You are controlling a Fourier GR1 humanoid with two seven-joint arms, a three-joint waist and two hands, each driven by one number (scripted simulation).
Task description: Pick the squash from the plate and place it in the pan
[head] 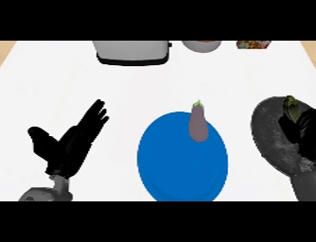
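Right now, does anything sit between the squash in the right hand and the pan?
Nothing visible does. The right hand holds the squash already over the pan; the eggplant stays on the blue plate.

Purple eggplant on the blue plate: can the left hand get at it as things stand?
Probably yes. The left hand rests open beside the round blue plate, and bare white counter lies between it and the purple eggplant. Nothing blocks that path.
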